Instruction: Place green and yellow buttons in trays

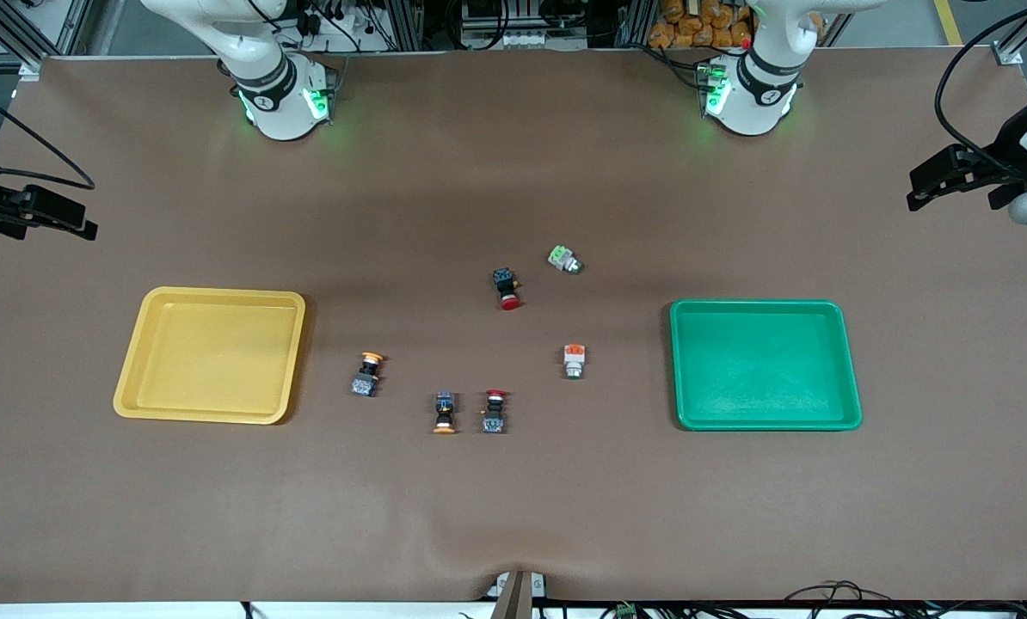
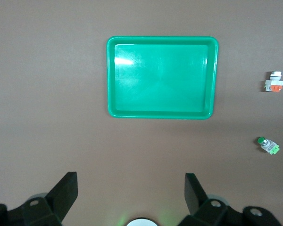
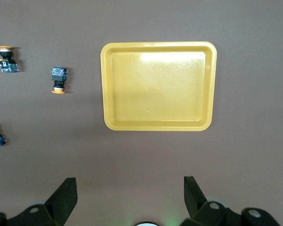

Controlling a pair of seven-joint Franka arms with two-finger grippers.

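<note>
Front view. Table point(image 1: 513, 516), brown cover. Yellow tray point(image 1: 139, 378) toward the right arm's end, green tray point(image 1: 849, 370) toward the left arm's end; nothing in either. Between them, loose on the table: green-topped white button point(image 1: 564, 260); orange-topped white button point(image 1: 574, 359); yellow-capped button point(image 1: 367, 375) near the yellow tray; second yellow-capped button point(image 1: 445, 412); red-capped switch point(image 1: 494, 411) just beside it; second red-capped switch point(image 1: 506, 288). Both arms wait at the table's ends.

Left wrist view. Left gripper point(image 2: 131, 190) high over bare table near the green tray, fingers spread wide, holding nothing.

Right wrist view. Right gripper point(image 3: 130, 190) over bare table near the yellow tray, fingers wide apart, holding nothing.
</note>
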